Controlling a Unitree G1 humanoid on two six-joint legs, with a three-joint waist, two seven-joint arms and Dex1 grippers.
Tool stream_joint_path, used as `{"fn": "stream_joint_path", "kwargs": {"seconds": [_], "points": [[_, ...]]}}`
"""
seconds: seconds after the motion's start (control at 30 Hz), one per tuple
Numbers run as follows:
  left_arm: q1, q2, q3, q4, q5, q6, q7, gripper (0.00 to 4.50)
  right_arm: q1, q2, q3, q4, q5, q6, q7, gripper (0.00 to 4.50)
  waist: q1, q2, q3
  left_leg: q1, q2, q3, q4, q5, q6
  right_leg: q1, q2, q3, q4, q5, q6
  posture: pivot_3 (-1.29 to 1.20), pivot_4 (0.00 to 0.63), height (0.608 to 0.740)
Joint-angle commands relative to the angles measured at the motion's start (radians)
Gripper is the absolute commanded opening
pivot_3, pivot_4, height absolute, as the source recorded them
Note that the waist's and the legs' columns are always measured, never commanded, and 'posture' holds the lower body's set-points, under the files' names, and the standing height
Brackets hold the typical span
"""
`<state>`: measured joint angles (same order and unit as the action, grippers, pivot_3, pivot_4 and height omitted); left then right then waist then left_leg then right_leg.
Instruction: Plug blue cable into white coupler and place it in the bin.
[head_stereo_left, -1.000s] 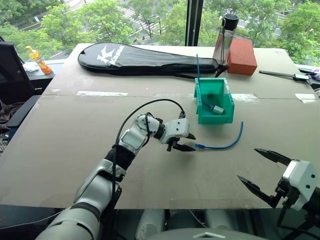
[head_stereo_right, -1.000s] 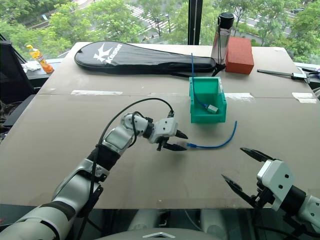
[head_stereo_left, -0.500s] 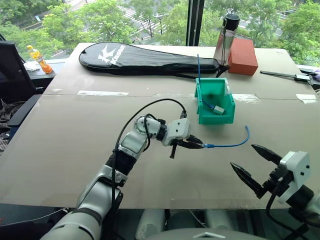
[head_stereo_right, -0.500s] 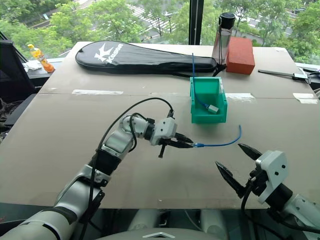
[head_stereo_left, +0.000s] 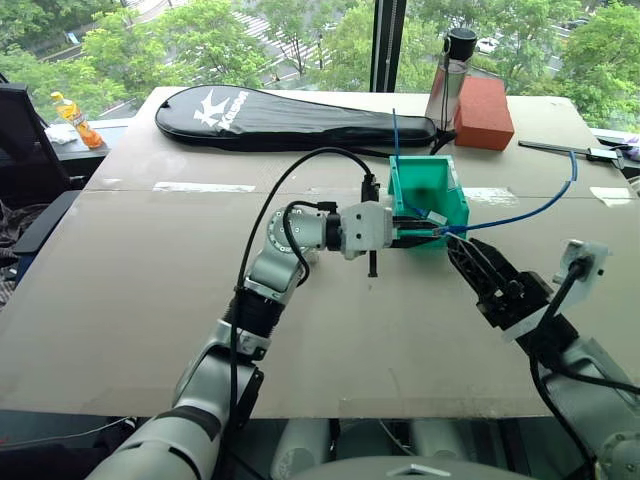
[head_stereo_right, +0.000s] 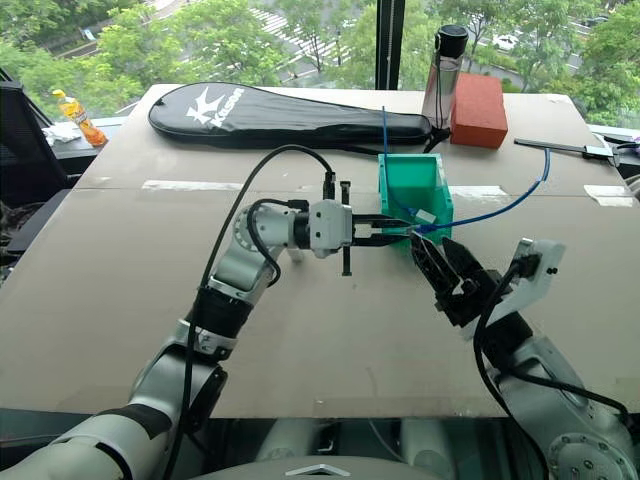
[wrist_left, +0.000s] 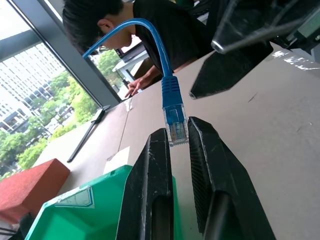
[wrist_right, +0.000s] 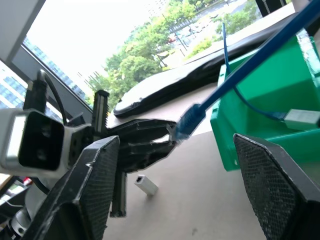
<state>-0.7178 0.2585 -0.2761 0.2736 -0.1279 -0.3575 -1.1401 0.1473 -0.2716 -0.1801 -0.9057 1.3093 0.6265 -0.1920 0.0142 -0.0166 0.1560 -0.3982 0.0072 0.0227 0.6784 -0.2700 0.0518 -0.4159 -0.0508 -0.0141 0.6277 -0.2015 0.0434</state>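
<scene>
Two robot arms meet over a brown table in the head views: the left gripper (head_stereo_left: 425, 232), fingers pressed together, pinches the clear plug of the blue cable (head_stereo_left: 520, 215) in the air just in front of the green bin (head_stereo_left: 430, 195), and the cord arcs up and away to the robot's right. Another blue cord with a small white block on its end already lies inside the bin. The right gripper (head_stereo_left: 480, 268) hangs just beneath the plug with its fingers spread, holding nothing. A black racket case (head_stereo_left: 290, 117) at the far side carries white lettering. From the left wrist, the plug sits clamped between the two fingertips (wrist_left: 161, 142), contacts facing the camera; a person bends over the far table. From the right wrist, the white coupler (wrist_right: 144, 184) lies on the table under the left gripper, apart from both hands. To my judgement, the spread hand should grip the blue cable by its plug, freeing the left hand to fetch that coupler, turn its socket toward the plug, and push straight along the plug's line until seated, while the right grip holds firm
</scene>
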Motion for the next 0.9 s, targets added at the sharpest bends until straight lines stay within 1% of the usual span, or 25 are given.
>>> {"fn": "stream_joint_path", "kwargs": {"seconds": [0.03,0.2,0.3,0.43,0.5,0.53,0.7,0.8,0.83,0.87,0.9], "points": [[0.000,-0.006,0.004,0.028,0.016,-0.102,0.027,0.00,-0.045,-0.001,0.026,0.027,0.029,-0.035,-0.055,3.77,0.001,0.000,0.000,0.000,0.000,0.000,0.000,0.000,0.000,0.000,0.000,0.000,0.000,0.000,0.000,0.00,0.150,0.740],[0.001,-0.004,0.005,0.029,0.008,-0.124,0.033,0.00,-0.088,0.008,0.050,0.067,0.039,-0.063,-0.066,3.77,-0.001,0.000,0.000,0.000,-0.001,0.001,0.000,-0.001,0.001,0.000,0.000,0.001,-0.001,0.000,0.000,0.00,0.150,0.740],[0.006,-0.005,0.010,0.019,-0.004,-0.128,0.037,0.00,-0.096,-0.001,0.061,0.087,0.035,-0.067,-0.054,2.99,-0.001,0.000,0.000,0.000,0.000,0.001,0.000,-0.001,0.001,0.000,0.000,0.000,0.000,0.000,0.000,0.00,0.150,0.740],[0.024,-0.008,0.007,0.022,-0.015,-0.148,0.036,0.00,-0.101,-0.019,0.066,0.104,0.034,-0.067,-0.034,1.12,-0.001,0.000,0.000,0.000,0.000,0.001,0.000,-0.001,0.001,0.000,0.000,0.000,0.000,0.000,0.000,0.00,0.150,0.740],[0.040,-0.013,0.002,0.038,-0.012,-0.174,0.038,0.00,-0.103,-0.030,0.065,0.107,0.035,-0.067,-0.026,0.29,-0.001,0.000,0.000,0.000,0.000,0.001,0.000,-0.001,0.001,0.000,0.000,0.001,0.000,0.000,0.000,0.00,0.150,0.740],[0.046,-0.015,-0.001,0.042,-0.013,-0.182,0.036,0.00,-0.103,-0.035,0.061,0.109,0.040,-0.068,-0.023,0.02,-0.001,0.000,0.000,0.000,0.000,0.001,0.000,-0.001,0.001,0.000,0.000,0.001,0.000,0.000,0.000,0.00,0.150,0.740],[0.052,-0.012,0.004,0.013,-0.037,-0.157,0.032,0.00,-0.105,-0.058,0.050,0.113,0.058,-0.076,-0.008,0.02,-0.001,0.000,0.000,0.000,0.000,0.001,0.000,-0.001,0.001,0.000,0.000,0.000,0.000,0.000,0.000,0.00,0.150,0.740],[0.056,-0.009,0.038,-0.043,-0.133,0.015,0.036,0.00,-0.108,-0.072,0.048,0.113,0.065,-0.079,0.007,0.02,-0.001,0.000,0.000,0.000,0.000,0.001,0.000,-0.001,0.001,0.000,0.000,0.001,0.000,0.000,0.000,0.00,0.150,0.740],[0.060,-0.004,0.050,-0.060,-0.153,0.063,0.046,0.94,-0.110,-0.077,0.048,0.114,0.068,-0.080,0.011,0.00,-0.001,0.000,0.000,0.000,0.000,0.001,0.000,-0.001,0.001,0.000,0.000,0.001,0.000,0.000,0.000,0.00,0.150,0.740],[0.063,0.000,0.056,-0.073,-0.162,0.092,0.054,1.29,-0.111,-0.080,0.048,0.115,0.070,-0.082,0.013,0.00,-0.002,0.000,0.000,0.000,0.000,0.001,0.000,-0.001,0.001,0.000,0.000,0.000,0.000,0.000,0.000,0.00,0.150,0.740],[0.072,0.009,0.069,-0.094,-0.178,0.134,0.063,1.82,-0.113,-0.084,0.047,0.116,0.074,-0.083,0.016,0.00,-0.002,0.000,0.000,0.000,0.000,0.000,0.000,-0.001,0.001,0.000,0.000,0.000,0.000,0.000,0.000,0.00,0.150,0.740]]}}
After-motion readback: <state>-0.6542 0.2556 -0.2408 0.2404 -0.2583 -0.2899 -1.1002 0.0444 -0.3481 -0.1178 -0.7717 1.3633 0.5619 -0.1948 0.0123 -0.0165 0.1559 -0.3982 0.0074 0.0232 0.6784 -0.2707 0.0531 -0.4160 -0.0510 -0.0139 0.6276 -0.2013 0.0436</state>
